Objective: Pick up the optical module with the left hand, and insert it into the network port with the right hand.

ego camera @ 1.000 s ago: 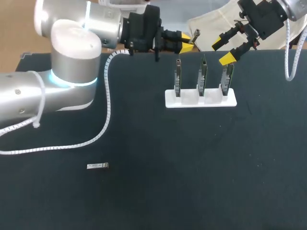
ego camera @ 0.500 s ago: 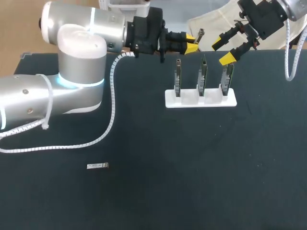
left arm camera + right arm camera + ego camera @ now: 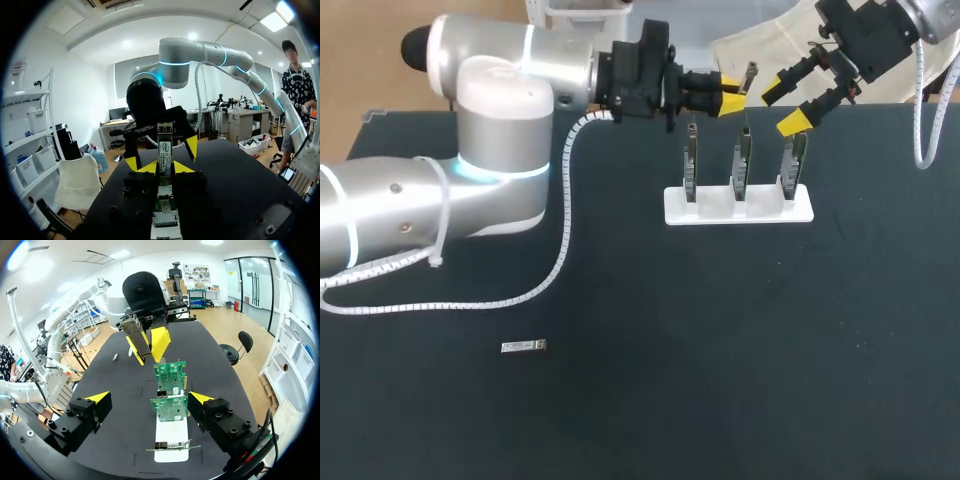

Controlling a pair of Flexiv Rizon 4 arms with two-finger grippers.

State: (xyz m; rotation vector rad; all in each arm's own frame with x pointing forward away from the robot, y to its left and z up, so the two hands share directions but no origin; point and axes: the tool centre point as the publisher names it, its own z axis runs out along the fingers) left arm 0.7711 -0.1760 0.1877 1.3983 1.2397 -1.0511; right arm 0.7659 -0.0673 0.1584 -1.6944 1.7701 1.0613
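A spare module (image 3: pixel 524 346) lies alone on the dark surface (image 3: pixel 720 350) at the left. The left end effector (image 3: pixel 730 82) clamps the optical module (image 3: pixel 750 72) by its tail at the far edge, nose held out toward the right arm, likely for a handover. Three circuit boards (image 3: pixel 740 160) stand in a white holder (image 3: pixel 738 205), and the right end effector (image 3: pixel 782 105) hangs wide open above them. The metal port cage on the nearest board is plain to see.
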